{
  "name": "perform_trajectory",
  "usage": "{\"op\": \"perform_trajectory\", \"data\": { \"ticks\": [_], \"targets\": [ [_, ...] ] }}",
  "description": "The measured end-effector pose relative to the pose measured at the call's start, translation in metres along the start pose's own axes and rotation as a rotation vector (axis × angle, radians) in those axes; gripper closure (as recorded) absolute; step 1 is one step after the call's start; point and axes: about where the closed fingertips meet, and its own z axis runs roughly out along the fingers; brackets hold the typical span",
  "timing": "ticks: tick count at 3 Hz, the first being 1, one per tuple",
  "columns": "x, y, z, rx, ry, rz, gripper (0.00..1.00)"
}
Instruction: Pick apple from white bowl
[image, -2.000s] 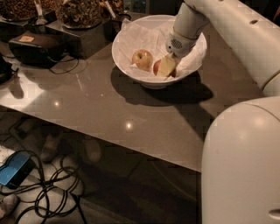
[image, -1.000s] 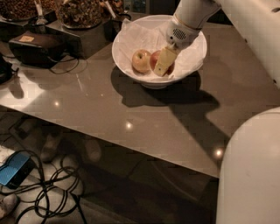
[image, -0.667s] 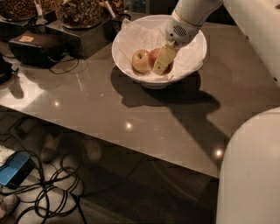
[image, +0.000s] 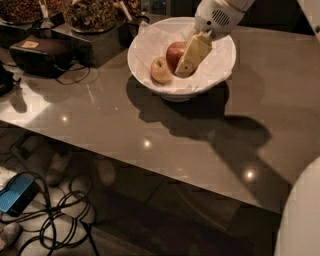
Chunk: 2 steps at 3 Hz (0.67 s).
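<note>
Since a second ago the apple has lifted off the paper, clamped in my tool, over the white bowl. Just left, a yellow-green apple lies in that bowl on the counter.

One round reddish-orange apple, one yellow-green apple, one wide white paper-lined bowl, and one cream gripper down in that bowl.

Apple half hidden behind gripper
</note>
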Motion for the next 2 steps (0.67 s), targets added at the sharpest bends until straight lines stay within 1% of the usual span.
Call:
{"op": "perform_trajectory", "data": {
  "ticks": [1, 2],
  "targets": [
    [-0.0080, 0.0187, -0.0193, -0.008, -0.049, -0.082, 1.00],
    [-0.0122, 0.0139, -0.0167, 0.006, -0.061, -0.084, 1.00]
  ]
}}
